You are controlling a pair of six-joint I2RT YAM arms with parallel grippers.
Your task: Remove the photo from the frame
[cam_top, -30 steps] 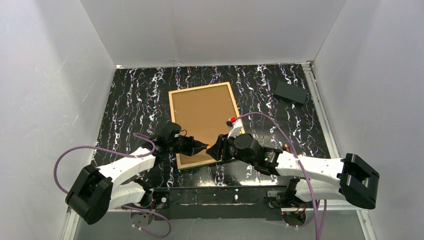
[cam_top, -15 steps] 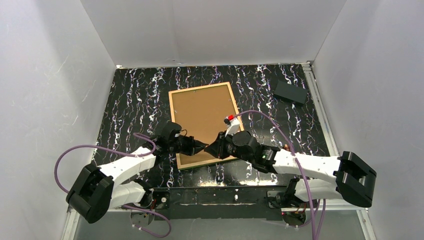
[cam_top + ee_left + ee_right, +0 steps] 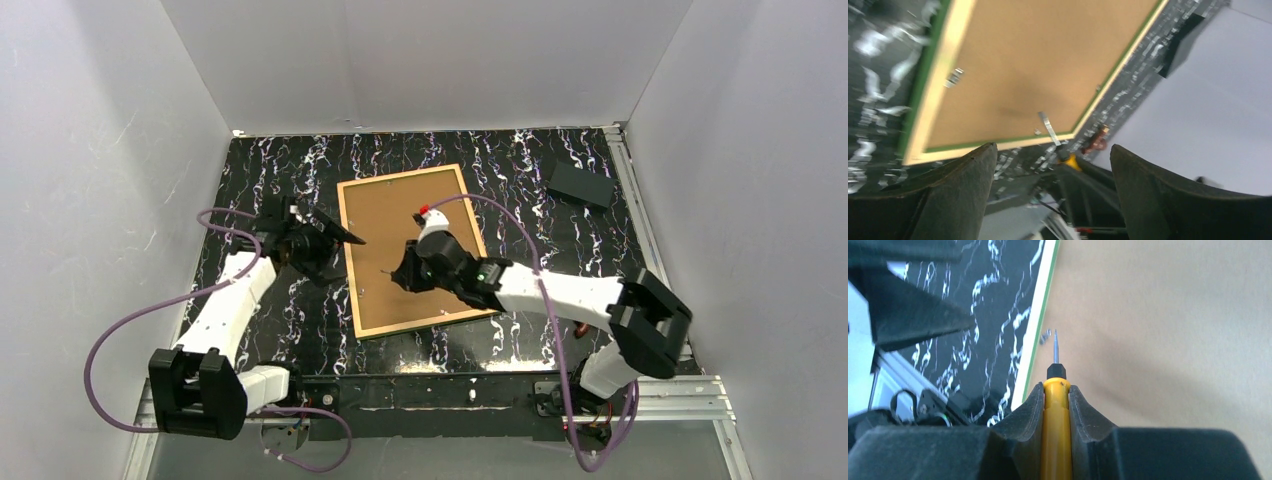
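Note:
The frame (image 3: pixel 400 175) lies face down on the black marbled table, its green edge and pale rim around a brown backing panel (image 3: pixel 410 225). The photo is hidden beneath that panel. My right gripper (image 3: pixel 400 275) hovers over the panel's left part, shut on a yellow screwdriver (image 3: pixel 1056 410). The screwdriver's thin tip points at a small metal clip (image 3: pixel 1045 336) by the frame's left rim. My left gripper (image 3: pixel 340 252) stands open and holds nothing, just left of the frame's left edge. In the left wrist view its fingers (image 3: pixel 948 190) are wide apart, with the frame (image 3: pixel 938 75) beyond them.
A flat black box (image 3: pixel 580 185) lies at the table's far right. Metal tabs (image 3: pixel 1048 127) stick out of the backing near the frame's rim. White walls close in the table on three sides. Purple cables loop from both arms.
Both grippers met at the frame's near edge before. The left one has since pulled away to the frame's left side and opened. The right one has moved farther over the backing with the screwdriver.

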